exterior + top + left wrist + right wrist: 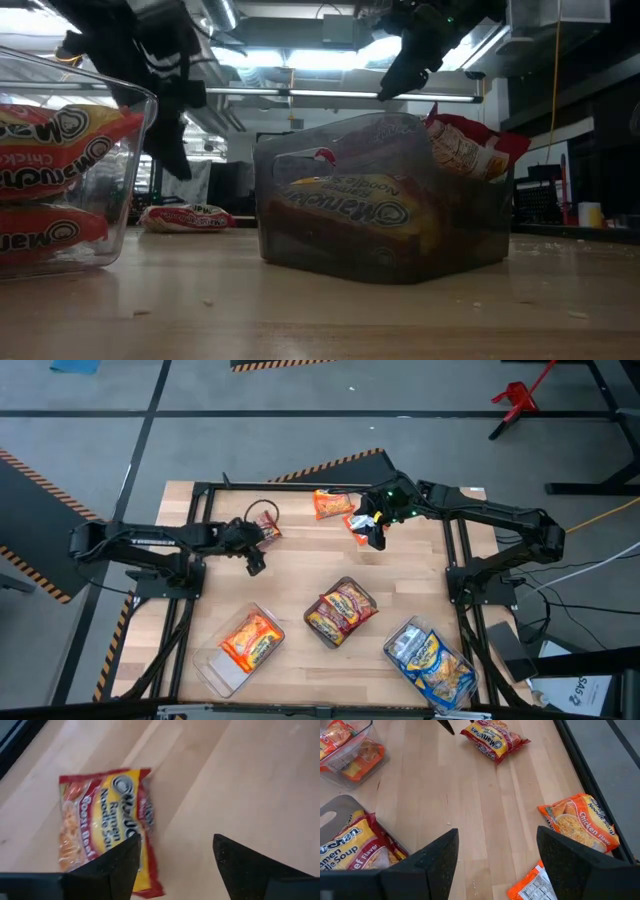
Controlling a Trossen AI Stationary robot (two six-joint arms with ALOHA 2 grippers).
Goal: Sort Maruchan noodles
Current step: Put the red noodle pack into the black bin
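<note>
I saw the dark red packet [107,827] lying flat on the counter [300,575] near its 10 o'clock corner, long axis running roughly from 10 to 4 o'clock. My left end effector [254,563] hung just beside it, fingers spread and holding nothing. My right end effector [373,538] hovered near 1 o'clock, fingers apart and empty, above two orange packets [582,822]. Three trays [215,665] along the near edge held sorted noodles. The counter was pale wood; behind it, ceiling strip lights [290,60] lit the dim room.
</note>
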